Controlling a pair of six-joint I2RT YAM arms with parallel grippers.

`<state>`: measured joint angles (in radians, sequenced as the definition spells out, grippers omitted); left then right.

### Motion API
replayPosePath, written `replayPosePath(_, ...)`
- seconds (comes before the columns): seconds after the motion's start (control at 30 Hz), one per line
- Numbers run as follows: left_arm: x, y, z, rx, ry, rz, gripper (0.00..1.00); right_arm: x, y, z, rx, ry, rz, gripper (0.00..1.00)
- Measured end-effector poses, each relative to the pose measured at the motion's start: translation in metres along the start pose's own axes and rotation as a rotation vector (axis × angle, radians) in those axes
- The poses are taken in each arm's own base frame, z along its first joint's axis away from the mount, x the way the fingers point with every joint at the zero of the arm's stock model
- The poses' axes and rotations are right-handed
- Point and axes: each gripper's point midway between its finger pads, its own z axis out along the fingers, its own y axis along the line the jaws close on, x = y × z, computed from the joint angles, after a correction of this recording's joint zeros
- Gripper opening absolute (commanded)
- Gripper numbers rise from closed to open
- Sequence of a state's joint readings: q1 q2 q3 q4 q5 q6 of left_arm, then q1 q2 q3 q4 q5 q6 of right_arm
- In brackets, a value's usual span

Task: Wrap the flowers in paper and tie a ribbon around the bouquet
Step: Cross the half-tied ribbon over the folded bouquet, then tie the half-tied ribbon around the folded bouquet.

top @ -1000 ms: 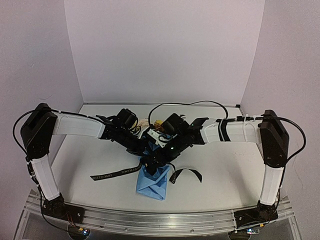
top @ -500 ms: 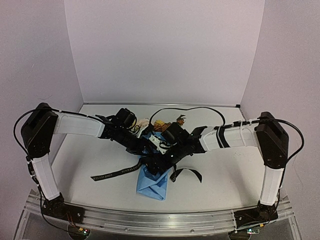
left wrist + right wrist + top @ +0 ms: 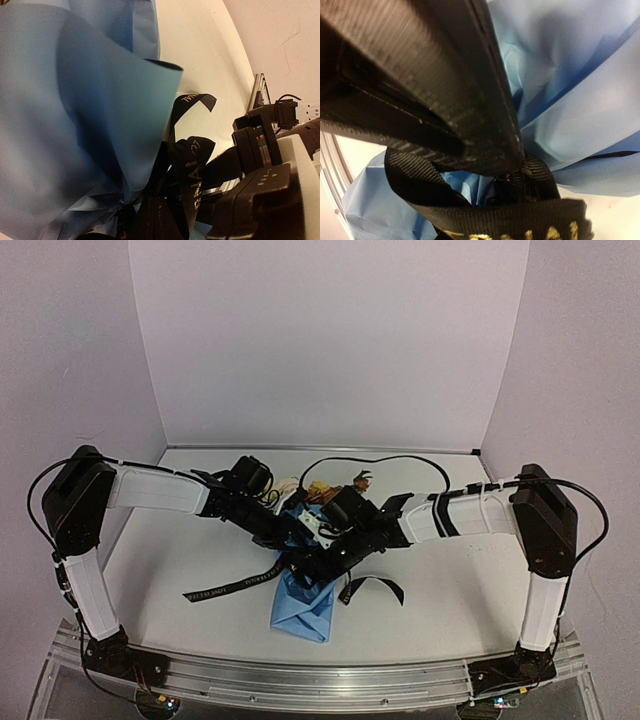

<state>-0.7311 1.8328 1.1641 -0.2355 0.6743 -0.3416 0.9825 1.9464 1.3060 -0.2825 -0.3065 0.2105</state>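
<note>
Where right pincer nips ribbon — paper bunched.

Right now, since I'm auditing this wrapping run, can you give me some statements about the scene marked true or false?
1. The paper wraps around the flowers. True.
2. The ribbon lies wholly to the right of the paper. False: one end trails left, and another part loops right.
3. The ribbon is plain. False: pale lettering runs along it.
4. The left gripper and the right gripper meet over the paper. True.
</note>
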Motion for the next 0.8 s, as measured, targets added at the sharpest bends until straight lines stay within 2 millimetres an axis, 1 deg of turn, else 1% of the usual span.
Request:
replayPosePath(0.23,-0.003,-0.001,0.000,0.007,-0.009,0.007,0.00,-0.002,0.003,-0.007,-0.002,-0.006,0.005,0.08)
replayPosePath(0.43,-0.007,-0.002,-0.001,0.012,-0.027,0.020,0.00,-0.005,0.012,-0.015,-0.023,-0.017,0.001,0.08)
replayPosePath(0.63,-0.009,-0.002,-0.001,0.013,-0.034,0.023,0.00,0.000,0.014,-0.015,-0.039,0.005,0.029,0.06)
replayPosePath(0.8,-0.010,-0.001,-0.002,0.010,-0.037,0.023,0.00,0.006,0.011,-0.016,-0.042,0.033,0.065,0.05)
